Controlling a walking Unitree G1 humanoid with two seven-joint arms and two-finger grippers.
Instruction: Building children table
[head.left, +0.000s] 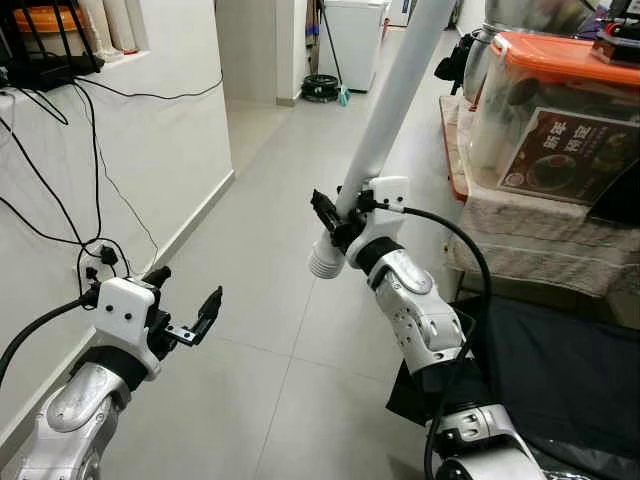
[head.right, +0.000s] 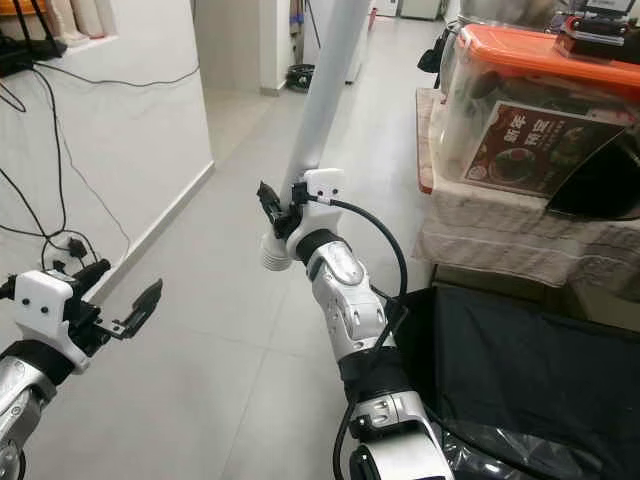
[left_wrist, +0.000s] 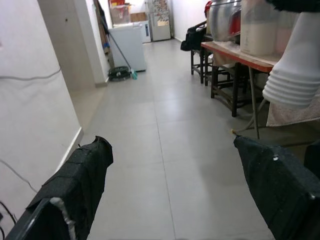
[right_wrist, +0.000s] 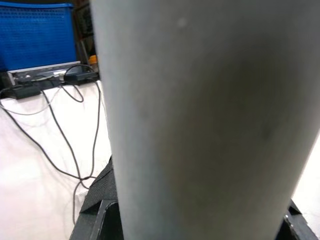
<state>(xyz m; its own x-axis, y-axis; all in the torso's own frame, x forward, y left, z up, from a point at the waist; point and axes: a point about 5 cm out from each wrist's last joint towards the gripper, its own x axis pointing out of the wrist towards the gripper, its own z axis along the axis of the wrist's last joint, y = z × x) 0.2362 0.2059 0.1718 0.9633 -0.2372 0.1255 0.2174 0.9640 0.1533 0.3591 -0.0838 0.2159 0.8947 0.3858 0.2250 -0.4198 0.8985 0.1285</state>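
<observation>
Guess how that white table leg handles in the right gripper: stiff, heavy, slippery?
The white table leg looks stiff, a straight tube. The right gripper clamps it near the threaded end, so its long free length may lever and twist. Its smooth surface could slip. Set down, it would probably roll.

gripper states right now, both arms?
Left gripper: open, holding nothing, raised over the floor.
Right gripper: shut on the long white cylindrical table leg, near its ribbed lower end.

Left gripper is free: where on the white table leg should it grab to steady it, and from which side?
Probably the bare shaft of the white table leg just above the right gripper, which is shut on it near the threaded end. Bring the open left gripper in from the robot's left, fingers across the round tube; the leg tilts up and away.
</observation>
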